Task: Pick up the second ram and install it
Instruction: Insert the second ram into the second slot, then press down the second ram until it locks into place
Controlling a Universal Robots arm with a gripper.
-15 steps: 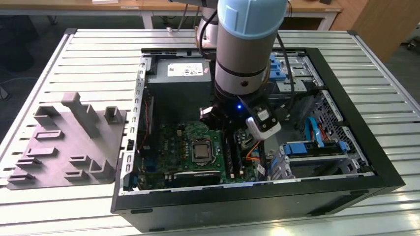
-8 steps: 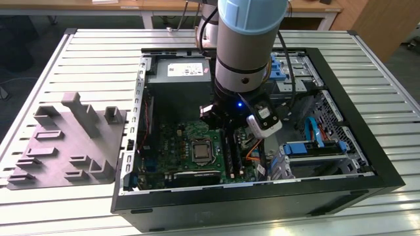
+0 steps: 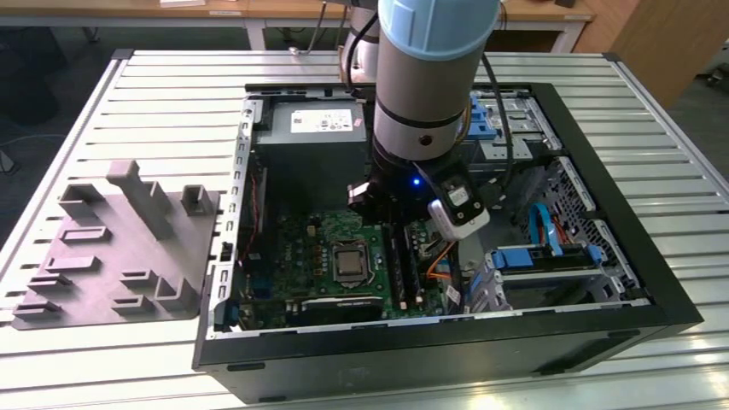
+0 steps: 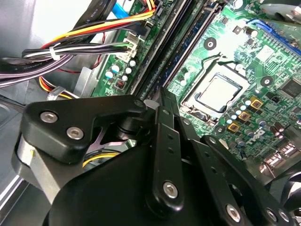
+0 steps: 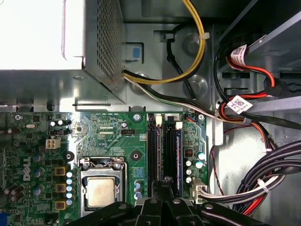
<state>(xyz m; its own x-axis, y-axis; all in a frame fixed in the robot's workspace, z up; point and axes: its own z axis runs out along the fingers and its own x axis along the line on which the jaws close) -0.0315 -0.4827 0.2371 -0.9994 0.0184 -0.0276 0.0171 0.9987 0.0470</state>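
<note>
My gripper (image 3: pixel 390 213) reaches down into the open computer case (image 3: pixel 592 316), just above the motherboard (image 3: pixel 307 248). Its black fingertips (image 5: pixel 165 182) come together over the far part of the long memory slots (image 5: pixel 154 150). A dark blue ram (image 5: pixel 178 155) stands on edge in the slot row beside the metal side wall. In the second wrist view the fingers (image 4: pixel 162 101) taper to a closed point aimed at those slots (image 4: pixel 186 49). Nothing shows clamped between the fingers. Whether they touch the ram I cannot tell.
The processor socket (image 5: pixel 100 190) lies beside the slots. The power supply (image 3: pixel 313 128) sits at the case's far end. Cable bundles (image 5: pixel 263 188) run along the drive side, near blue drive bays (image 3: pixel 547 256). A gray moulded tray (image 3: pixel 114 248) lies on the slatted table at the exterior view's left.
</note>
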